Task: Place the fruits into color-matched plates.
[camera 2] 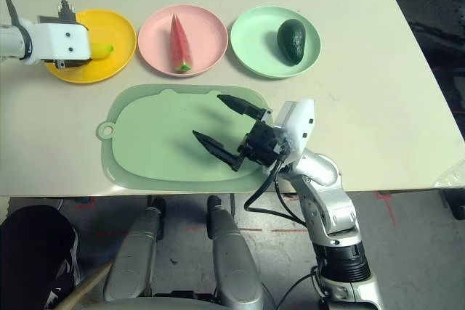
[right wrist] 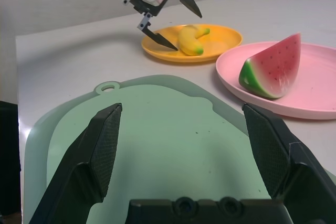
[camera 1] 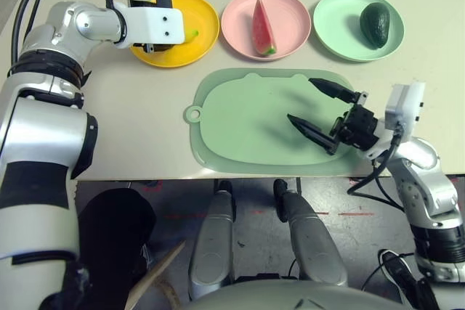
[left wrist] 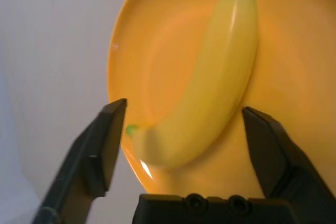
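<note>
The robot's left gripper (right wrist: 170,14) hovers over the yellow plate (camera 1: 200,38) with its fingers spread apart, one on each side of the banana (left wrist: 210,87), which lies in that plate. The right gripper (camera 1: 314,107) is also wide open, holding nothing, above the pale green mat (camera 1: 247,117) near the table (camera 1: 145,114) front edge. Behind the mat, the watermelon wedge (camera 1: 263,27) lies in the pink plate (camera 1: 236,19), and the avocado (camera 1: 376,23) lies in the mint green plate (camera 1: 338,23).
</note>
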Robot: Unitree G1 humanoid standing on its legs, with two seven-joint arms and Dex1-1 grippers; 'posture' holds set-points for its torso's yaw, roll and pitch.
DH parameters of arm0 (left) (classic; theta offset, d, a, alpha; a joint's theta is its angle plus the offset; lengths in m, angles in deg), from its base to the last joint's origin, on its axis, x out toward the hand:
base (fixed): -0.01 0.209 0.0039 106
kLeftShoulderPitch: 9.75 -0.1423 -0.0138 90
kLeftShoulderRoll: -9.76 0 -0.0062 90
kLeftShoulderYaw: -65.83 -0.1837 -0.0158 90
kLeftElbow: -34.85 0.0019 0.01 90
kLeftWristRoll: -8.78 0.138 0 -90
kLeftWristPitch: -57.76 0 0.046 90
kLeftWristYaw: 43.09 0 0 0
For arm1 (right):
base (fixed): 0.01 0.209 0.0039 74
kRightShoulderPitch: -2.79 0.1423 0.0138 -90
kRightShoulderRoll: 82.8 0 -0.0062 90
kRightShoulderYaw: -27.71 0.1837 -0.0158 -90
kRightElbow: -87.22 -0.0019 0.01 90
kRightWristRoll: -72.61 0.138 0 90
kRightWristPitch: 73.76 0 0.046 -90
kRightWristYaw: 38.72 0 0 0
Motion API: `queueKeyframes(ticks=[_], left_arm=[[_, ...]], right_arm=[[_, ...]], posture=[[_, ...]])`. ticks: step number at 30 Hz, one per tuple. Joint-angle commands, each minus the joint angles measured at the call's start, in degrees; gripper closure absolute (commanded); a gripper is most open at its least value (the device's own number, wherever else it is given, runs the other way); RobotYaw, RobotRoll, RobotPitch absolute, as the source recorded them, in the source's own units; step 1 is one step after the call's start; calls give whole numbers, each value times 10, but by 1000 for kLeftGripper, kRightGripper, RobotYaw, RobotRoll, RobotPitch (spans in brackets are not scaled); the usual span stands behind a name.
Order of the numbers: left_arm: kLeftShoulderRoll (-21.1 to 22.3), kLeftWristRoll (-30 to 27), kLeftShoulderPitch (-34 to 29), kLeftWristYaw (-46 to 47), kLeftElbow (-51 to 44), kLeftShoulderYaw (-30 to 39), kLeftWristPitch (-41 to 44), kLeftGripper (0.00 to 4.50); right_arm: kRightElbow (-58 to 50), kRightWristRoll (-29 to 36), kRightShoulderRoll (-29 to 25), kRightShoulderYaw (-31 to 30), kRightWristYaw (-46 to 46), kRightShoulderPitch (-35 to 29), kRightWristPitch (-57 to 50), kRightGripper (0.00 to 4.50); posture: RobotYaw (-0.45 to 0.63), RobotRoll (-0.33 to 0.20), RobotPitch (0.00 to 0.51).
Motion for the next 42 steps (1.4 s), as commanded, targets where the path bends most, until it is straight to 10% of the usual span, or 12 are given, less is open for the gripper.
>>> queueKeyframes(ticks=[1,15,23,31,42], left_arm=[[18,-20,-16,-40,9,27,-3,18],[71,-326,-130,-99,-67,348,187,18],[33,-475,-378,1,-280,510,322,18],[-31,-516,-522,75,-400,548,383,18],[-80,-527,-569,121,-503,543,423,18]], right_arm=[[10,6,-8,17,-4,-9,-10,0],[145,14,-51,170,-89,60,-23,0],[209,3,-78,244,-118,60,18,0],[287,2,-93,293,-117,65,64,0],[488,-16,-125,296,-67,121,160,0]], posture=[[-22,0,419],[16,0,459],[18,0,464],[-29,0,453],[-8,0,445]])
